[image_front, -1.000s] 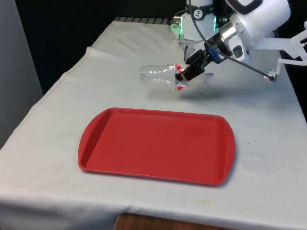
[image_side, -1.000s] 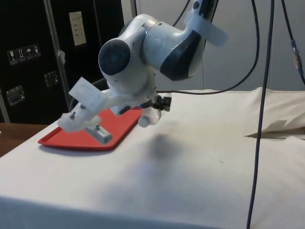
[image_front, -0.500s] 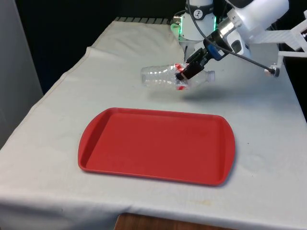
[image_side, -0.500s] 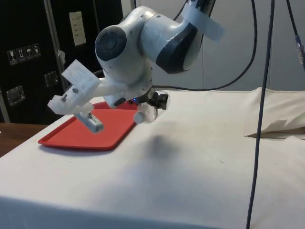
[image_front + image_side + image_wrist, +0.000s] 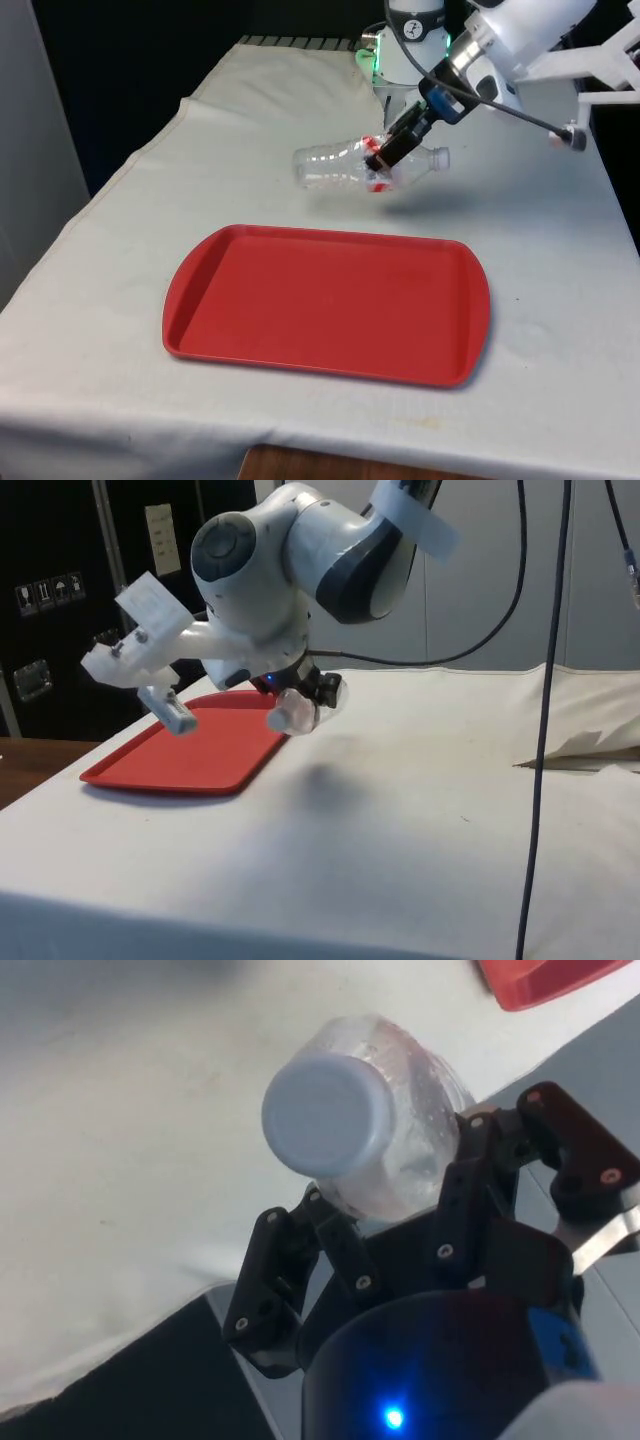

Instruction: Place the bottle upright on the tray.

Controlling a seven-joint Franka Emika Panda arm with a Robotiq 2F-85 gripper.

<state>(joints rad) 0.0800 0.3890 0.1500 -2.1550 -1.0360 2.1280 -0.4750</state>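
Jaws clamped on bottle (image 5: 362, 164), lifted, lying sideways beyond tray (image 5: 325, 300)'s far edge; gripper (image 5: 384, 155) must carry, upright, place.

Even bright light, soft shadows

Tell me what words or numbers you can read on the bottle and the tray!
Bottle: it has a red label band, held by the gripper, but its print is too small and blurred to read.
Tray: plain red, no words or numbers on it.
Nothing here can be read.
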